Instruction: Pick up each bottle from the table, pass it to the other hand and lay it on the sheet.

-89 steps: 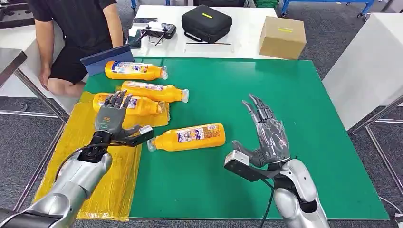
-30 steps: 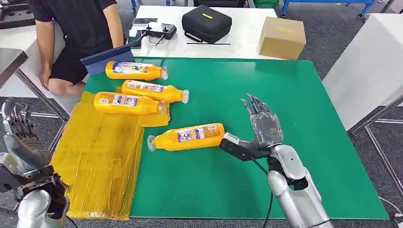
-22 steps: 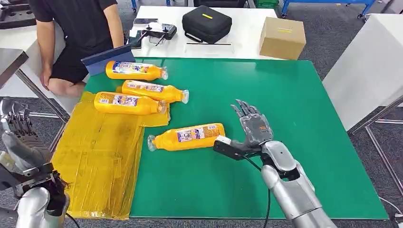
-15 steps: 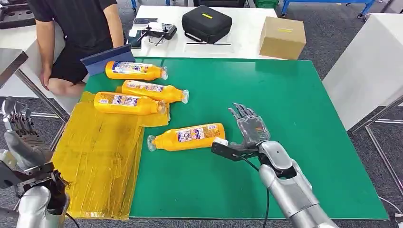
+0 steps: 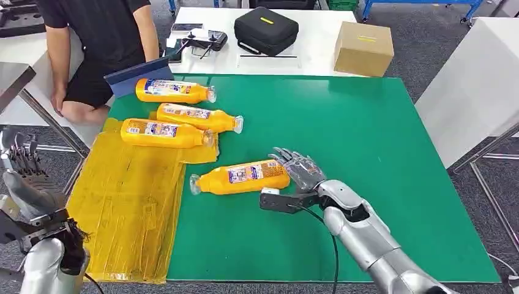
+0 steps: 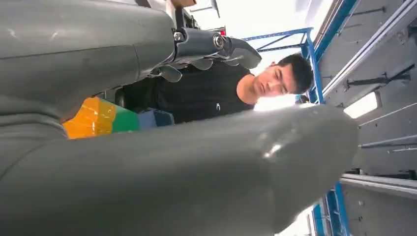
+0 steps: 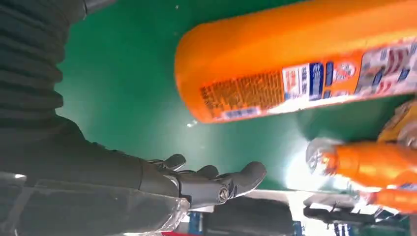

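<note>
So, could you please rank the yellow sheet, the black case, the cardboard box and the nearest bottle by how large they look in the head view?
1. yellow sheet
2. nearest bottle
3. black case and cardboard box: look alike, and both lie farther from the camera, so unranked.

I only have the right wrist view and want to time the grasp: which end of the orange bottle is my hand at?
Observer: The right hand is at the base of the nearest bottle; its cap points toward the yellow sheet.
Operator: Is the other hand ready?
Observer: The left hand is raised beside the table's left edge, holding nothing.
Operator: Anything on the sheet?
Observer: At least another bottle, on its far end.
</note>
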